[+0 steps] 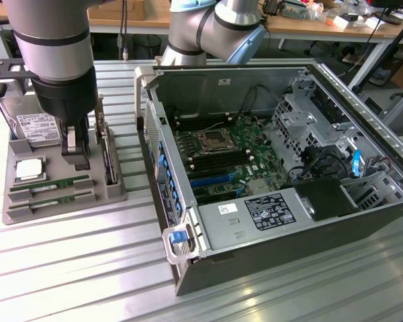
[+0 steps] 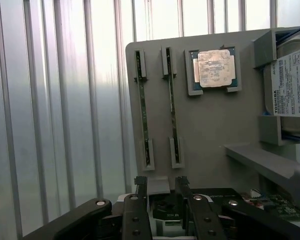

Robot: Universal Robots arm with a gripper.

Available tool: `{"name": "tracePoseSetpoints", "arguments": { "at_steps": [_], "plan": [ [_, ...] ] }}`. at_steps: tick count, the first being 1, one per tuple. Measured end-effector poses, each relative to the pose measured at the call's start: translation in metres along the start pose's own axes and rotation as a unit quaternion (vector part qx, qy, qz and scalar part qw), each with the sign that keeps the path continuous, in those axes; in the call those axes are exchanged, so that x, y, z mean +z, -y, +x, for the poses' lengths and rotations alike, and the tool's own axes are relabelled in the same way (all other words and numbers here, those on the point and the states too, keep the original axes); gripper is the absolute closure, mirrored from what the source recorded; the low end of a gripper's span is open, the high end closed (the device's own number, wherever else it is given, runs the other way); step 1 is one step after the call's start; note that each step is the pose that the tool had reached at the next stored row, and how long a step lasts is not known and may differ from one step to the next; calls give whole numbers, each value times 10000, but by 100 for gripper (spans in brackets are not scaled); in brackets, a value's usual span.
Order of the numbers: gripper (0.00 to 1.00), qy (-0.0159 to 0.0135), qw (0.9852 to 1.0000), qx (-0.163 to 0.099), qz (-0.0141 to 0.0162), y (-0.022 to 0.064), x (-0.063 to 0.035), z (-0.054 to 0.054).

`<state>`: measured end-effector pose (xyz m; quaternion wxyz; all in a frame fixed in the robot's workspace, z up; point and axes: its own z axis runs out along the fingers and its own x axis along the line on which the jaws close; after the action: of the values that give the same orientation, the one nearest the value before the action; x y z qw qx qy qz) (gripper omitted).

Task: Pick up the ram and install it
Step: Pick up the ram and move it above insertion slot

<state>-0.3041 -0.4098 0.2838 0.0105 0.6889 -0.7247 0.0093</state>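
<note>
Here, my gripper (image 2: pixel 161 186) hovers above the gray tray (image 2: pixel 210 130), jaws apart and empty, the ram (image 2: pixel 172 107) lies in a tray slot beside the processor (image 2: pixel 214 68), a second stick (image 2: pixel 142 107) alongside it

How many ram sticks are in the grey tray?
2. Both stand on edge in parallel tray slots: one ram at the tray's outer edge, the other between it and the processor. None seems hidden.
</note>
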Motion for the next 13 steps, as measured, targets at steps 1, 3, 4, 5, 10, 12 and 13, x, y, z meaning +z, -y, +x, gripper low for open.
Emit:
{"name": "tracePoseSetpoints", "arguments": {
  "at_steps": [1,3,4,5,10,12,13],
  "plan": [
    [64,1,10000,0,1,0,8,0],
    [64,0,10000,0,0,0,20,-1],
    [64,0,10000,0,0,0,24,-1],
    [64,0,10000,0,0,0,27,-1],
    [64,1,10000,0,1,0,55,-2],
    [64,0,10000,0,0,0,68,-2],
    [64,0,10000,0,0,0,75,-2]
  ]
}}
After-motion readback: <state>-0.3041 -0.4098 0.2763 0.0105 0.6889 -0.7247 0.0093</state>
